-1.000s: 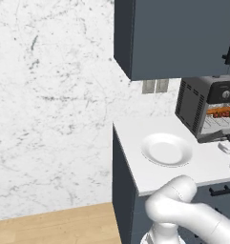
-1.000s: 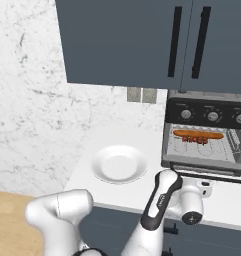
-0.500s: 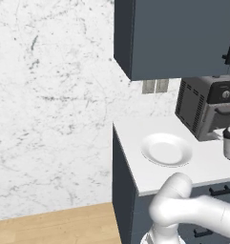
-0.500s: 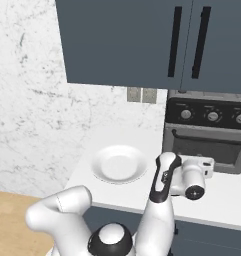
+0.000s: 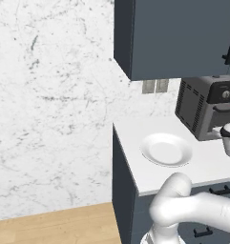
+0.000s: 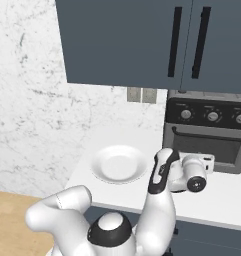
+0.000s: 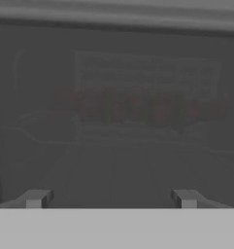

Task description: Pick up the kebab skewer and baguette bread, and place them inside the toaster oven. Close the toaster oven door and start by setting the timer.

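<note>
toaster oven door point(image 6: 208, 149) now shut, was open | food dim behind glass | gripper point(image 7: 111, 198) spread, empty | timer next

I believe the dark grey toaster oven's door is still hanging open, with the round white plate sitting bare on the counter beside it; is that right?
Not quite: the dark grey toaster oven has its door shut, bar handle up against the front, as the right base view shows. The hand view looks through the glass at the reddish food inside. The round white plate does sit bare on the counter beside it.
</note>
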